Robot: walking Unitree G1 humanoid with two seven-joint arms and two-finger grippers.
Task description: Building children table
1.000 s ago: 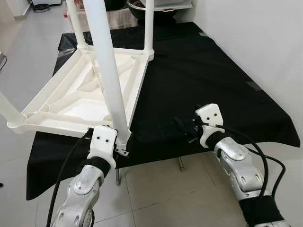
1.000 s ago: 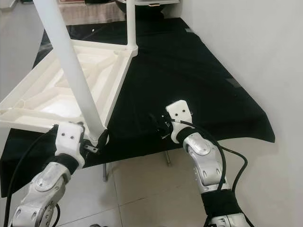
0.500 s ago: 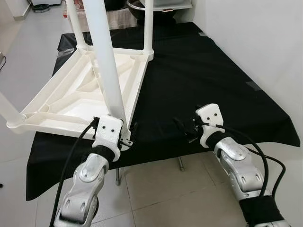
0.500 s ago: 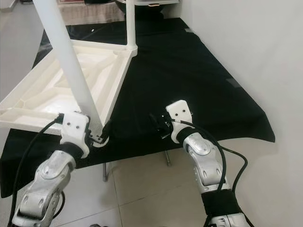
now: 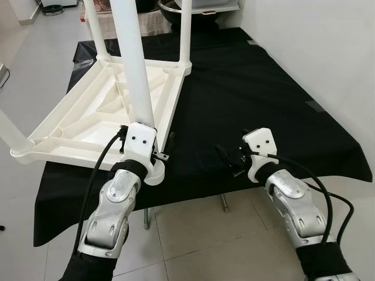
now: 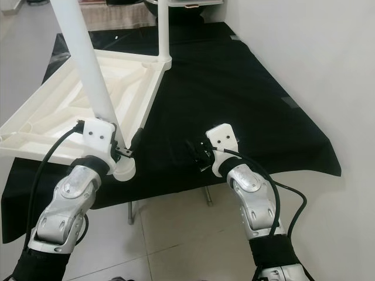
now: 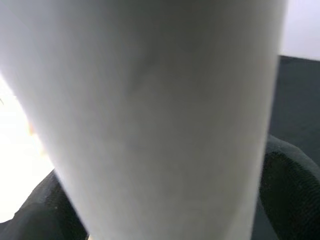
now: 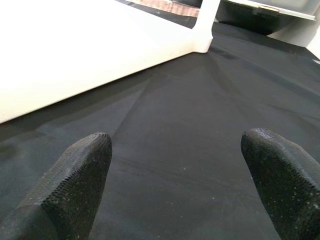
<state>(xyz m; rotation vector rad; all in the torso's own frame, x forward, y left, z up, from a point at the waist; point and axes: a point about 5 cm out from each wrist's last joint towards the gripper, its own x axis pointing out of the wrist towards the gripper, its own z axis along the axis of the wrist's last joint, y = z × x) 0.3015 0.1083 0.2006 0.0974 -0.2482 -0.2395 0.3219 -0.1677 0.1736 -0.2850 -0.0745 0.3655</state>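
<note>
One left gripper (image 5: pixel 153 153) apparently is open around white leg (image 5: pixel 133 70).

Head stereo looks down at black table (image 5: pixel 246 88); wrist cameras close, along jaws.

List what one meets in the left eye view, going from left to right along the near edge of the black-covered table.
Corner of the upturned white table top → left hand, open around the white table leg → bare black cloth → right hand, open over the cloth → white wall.
</note>
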